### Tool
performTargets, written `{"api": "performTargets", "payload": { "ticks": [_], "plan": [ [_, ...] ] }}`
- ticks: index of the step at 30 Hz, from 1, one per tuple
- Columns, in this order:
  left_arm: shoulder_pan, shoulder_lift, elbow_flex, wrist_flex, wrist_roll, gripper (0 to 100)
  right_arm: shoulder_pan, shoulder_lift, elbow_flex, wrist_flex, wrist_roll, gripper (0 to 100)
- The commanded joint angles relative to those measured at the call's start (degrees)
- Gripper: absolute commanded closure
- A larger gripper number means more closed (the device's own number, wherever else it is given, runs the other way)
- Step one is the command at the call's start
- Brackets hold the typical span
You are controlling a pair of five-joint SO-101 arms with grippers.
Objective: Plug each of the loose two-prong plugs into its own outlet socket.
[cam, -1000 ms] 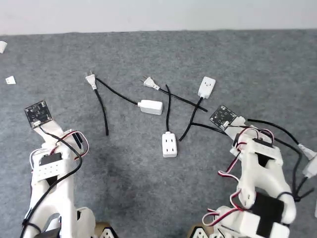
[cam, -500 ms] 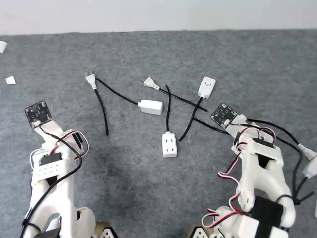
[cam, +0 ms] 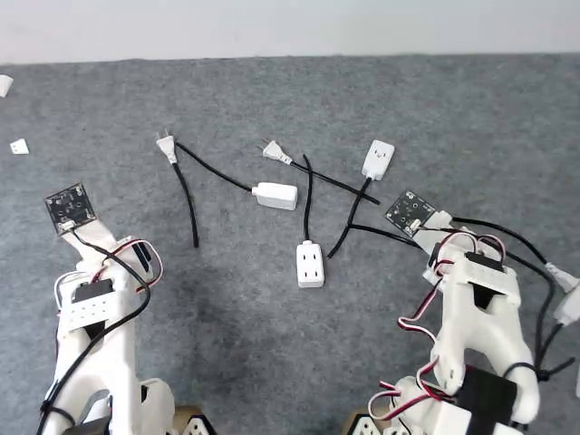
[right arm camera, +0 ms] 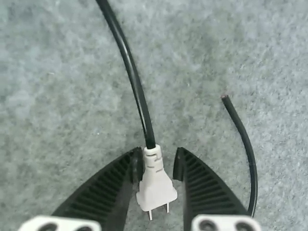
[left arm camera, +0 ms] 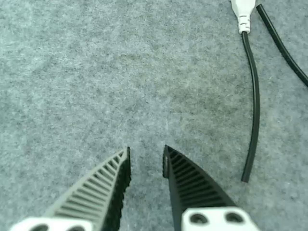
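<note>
My right gripper (right arm camera: 157,153) is part open around a white two-prong plug (right arm camera: 155,185); its prongs face the camera and its black cable (right arm camera: 130,72) runs away over the grey mat. In the high view the right arm (cam: 476,299) stands at the front right with that cable (cam: 376,232) leading under it. Two loose plugs (cam: 166,145) (cam: 275,152) lie at the back. Three white outlet sockets (cam: 275,195) (cam: 311,263) (cam: 378,159) lie mid-table. My left gripper (left arm camera: 146,150) hangs open over bare mat, beside a plug (left arm camera: 240,9) and its cable (left arm camera: 252,106). The left arm (cam: 91,308) is at the front left.
Black cables cross between the sockets in the middle of the mat. A cut cable end (right arm camera: 222,97) lies close to my right gripper. Two small white bits (cam: 19,146) (cam: 4,85) sit at the far left edge. More cables and white connectors (cam: 562,290) trail at the right edge.
The right arm has risen slightly, and the cable leading under it wiggled a little. The left arm, plugs and sockets have stayed put.
</note>
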Motion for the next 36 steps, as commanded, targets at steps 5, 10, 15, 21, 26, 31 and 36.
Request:
{"api": "performTargets", "payload": {
  "ticks": [5, 10, 15, 21, 26, 31, 36],
  "plan": [
    [-0.18, -0.53, -2.86, -0.18, -0.44, 89, 0.66, -2.24, -0.44, 0.75, -0.35, 88.9],
    [-0.18, -0.53, -2.86, -0.09, -0.44, 89, 0.66, -2.24, -0.44, 0.75, -0.35, 88.9],
    [-0.18, -0.53, -2.86, -0.09, -0.44, 89, 0.92, 0.75, -0.97, 0.22, -0.44, 90.1],
    [-0.18, -0.53, -2.86, -0.09, -1.41, 89, 2.07, 5.41, -4.84, 0.75, -0.62, 93.9],
    [-0.09, -0.53, -2.86, -0.09, -1.93, 89, 2.51, 7.08, -5.19, 0.22, -0.35, 93.8],
    [-0.09, -0.53, -2.86, -0.09, -1.93, 89, 2.07, 6.99, -5.19, 0.22, -0.35, 93.6],
    [-0.09, -0.53, -2.86, 0.0, -1.93, 89, 1.71, 7.34, -7.91, 0.75, -0.44, 93.2]
  ]
}}
